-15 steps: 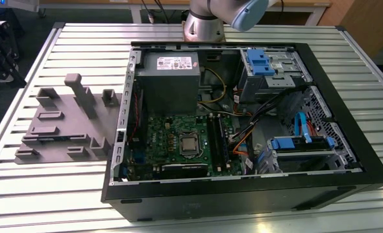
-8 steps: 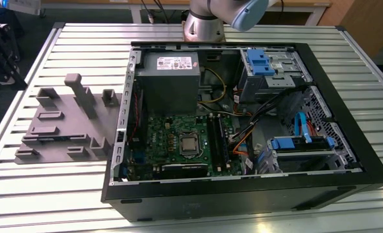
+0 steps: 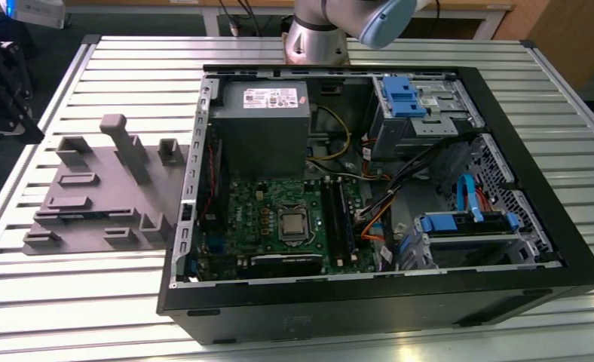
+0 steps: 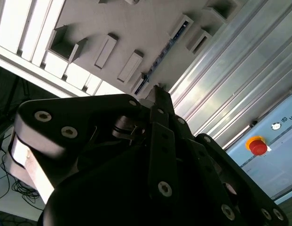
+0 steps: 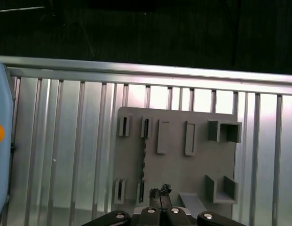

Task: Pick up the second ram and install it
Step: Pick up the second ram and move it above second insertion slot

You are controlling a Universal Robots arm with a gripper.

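Note:
The second ram [image 5: 145, 160] stands on edge in a slot of the grey holder plate [image 5: 174, 165] and shows as a thin dark strip. In the second wrist view it is a thin bluish strip [image 4: 162, 54] on the same plate [image 4: 136, 28]. In the exterior view the plate [image 3: 96, 196] lies on the table to the left of the open computer case [image 3: 378, 302], with the ram a faint bluish line [image 3: 76, 213] near its front. My gripper [image 5: 161, 193] hangs well above the plate, just beside the stick's near end. Its fingertips [image 4: 157, 92] are together and hold nothing.
The motherboard [image 3: 267, 219] lies inside the case, with long black slots [image 3: 335, 219] beside the processor. A power supply [image 3: 261, 121], drive cages [image 3: 417, 113] and loose cables fill the rest of the case. A control box with a red button [image 4: 257, 146] sits on the slatted metal table [image 3: 126, 68].

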